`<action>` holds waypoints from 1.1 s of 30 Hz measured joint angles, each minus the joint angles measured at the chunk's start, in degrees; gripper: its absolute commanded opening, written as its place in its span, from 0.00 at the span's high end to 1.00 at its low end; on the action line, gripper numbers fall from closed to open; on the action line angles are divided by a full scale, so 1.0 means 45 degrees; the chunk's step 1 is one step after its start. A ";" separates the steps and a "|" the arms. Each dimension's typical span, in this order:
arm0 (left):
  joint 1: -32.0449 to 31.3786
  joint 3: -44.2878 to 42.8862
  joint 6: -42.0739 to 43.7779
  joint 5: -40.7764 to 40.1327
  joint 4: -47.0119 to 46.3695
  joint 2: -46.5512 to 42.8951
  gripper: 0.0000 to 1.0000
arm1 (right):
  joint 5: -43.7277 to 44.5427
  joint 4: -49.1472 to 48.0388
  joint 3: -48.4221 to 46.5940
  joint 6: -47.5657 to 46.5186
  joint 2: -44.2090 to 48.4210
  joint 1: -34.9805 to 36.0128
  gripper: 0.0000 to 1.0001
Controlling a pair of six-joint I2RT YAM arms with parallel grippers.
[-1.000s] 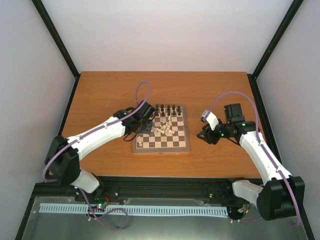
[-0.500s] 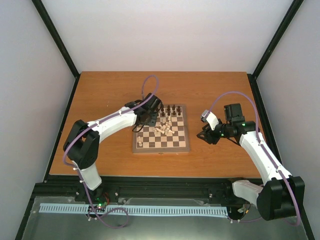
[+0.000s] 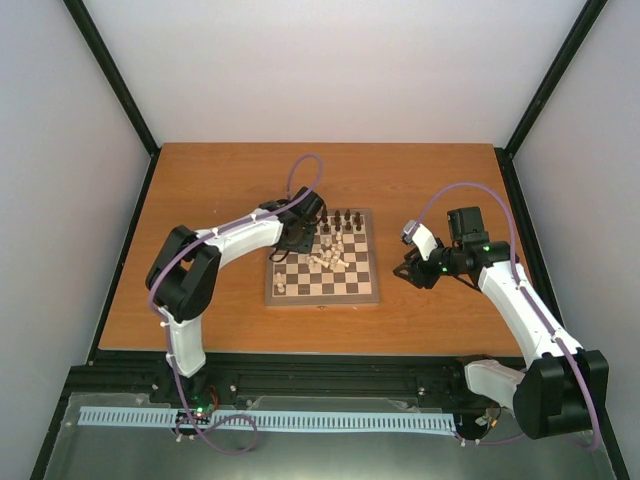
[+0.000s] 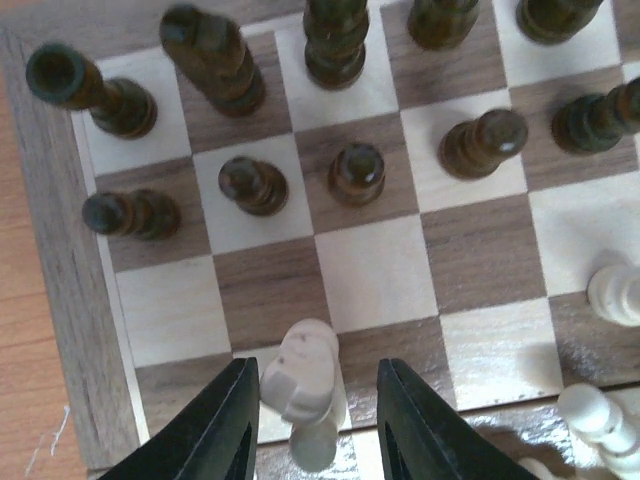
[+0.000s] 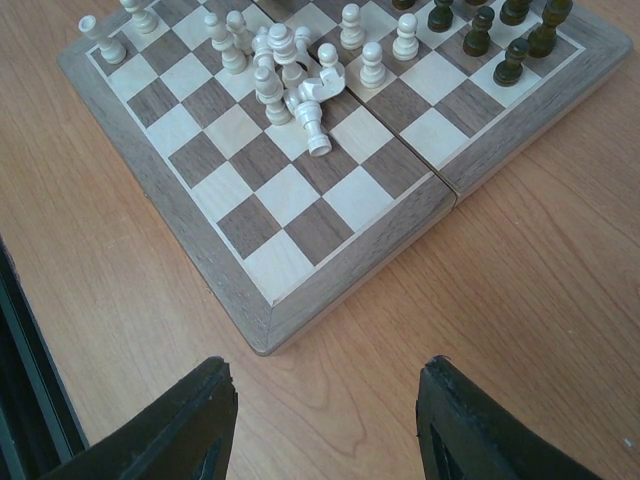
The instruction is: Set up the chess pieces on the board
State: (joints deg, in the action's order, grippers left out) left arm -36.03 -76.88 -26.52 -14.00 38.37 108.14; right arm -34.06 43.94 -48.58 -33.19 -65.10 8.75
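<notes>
**Left fingers astride a cream piece; right gripper idle off the board**

Top external: Logging the left gripper (image 3: pixel 300 238) over the far-left part of the board (image 3: pixel 322 298), which is lying mid-table. Noting dark pieces (image 3: pixel 340 217) lining the far edge, a heap of cream pieces (image 3: pixel 330 258) cluttering the middle, and two cream pieces (image 3: pixel 281 287) standing near the near-left corner. Placing the right gripper (image 3: pixel 405 272) just off the board's right edge, above the table (image 3: pixel 200 190).

Left wrist: Seeing the left gripper (image 4: pixel 312 420) spread, with its fingers (image 4: pixel 230 430) bracketing one cream piece (image 4: pixel 300 375) on the board (image 4: pixel 60 300). Recording a visible gap on the piece's right side, so not counting it as clamped. Counting two rows of dark pieces (image 4: pixel 357 172) standing upright beyond it.

Right wrist: Finding the right gripper (image 5: pixel 325 430) released, jaws wide and holding nothing, hanging over bare table (image 5: pixel 520 300) beside a corner of the board (image 5: pixel 270 320). Noting the cream pieces (image 5: pixel 295 95) partly toppled and touching one another, and dark pieces (image 5: pixel 480 30) standing upright along the top-right edge.
</notes>
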 measured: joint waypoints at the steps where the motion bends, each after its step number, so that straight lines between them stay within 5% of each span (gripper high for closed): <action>1: 0.0010 -0.0073 0.0024 0.0019 0.0005 0.0068 0.66 | -0.0005 0.0000 0.0000 0.0000 -0.0015 0.0000 0.49; 9: 0.0083 -0.0933 0.0185 0.0019 -0.0117 0.0690 0.67 | -0.0005 0.0000 0.0000 0.0000 -0.0141 0.0000 0.49; 22: 0.0083 -0.1171 0.0437 0.0039 -0.0146 0.0933 0.88 | -0.0005 0.0015 0.0000 -0.0010 -0.0306 0.0000 0.49; 33: 0.0053 -0.0889 0.0534 0.0709 -0.0384 0.0690 0.93 | -0.0005 0.0049 0.0000 -0.0015 -0.0379 0.0000 0.49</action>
State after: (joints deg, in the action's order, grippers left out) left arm -35.79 -80.88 -24.12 -10.81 36.64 111.24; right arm -34.09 44.16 -48.58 -33.26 -66.81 8.75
